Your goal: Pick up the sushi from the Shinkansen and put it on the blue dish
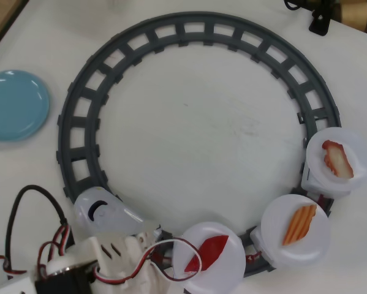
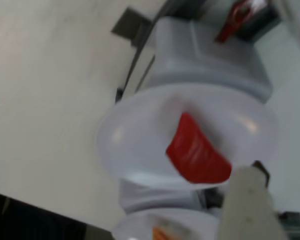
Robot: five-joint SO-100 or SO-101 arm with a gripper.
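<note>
No text or labels can be read anywhere.

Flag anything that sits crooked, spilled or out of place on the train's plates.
Nothing is spilled. The red sushi lies off-centre on its white plate, one end nearly at the rim. The orange piece and mottled piece sit squarely on theirs.

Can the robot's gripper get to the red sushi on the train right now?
Probably yes. The sushi lies bare on top of its white dish, with nothing covering it, and the gripper is already right beside it in the wrist view. I can't tell if the jaws are open, though.
</note>
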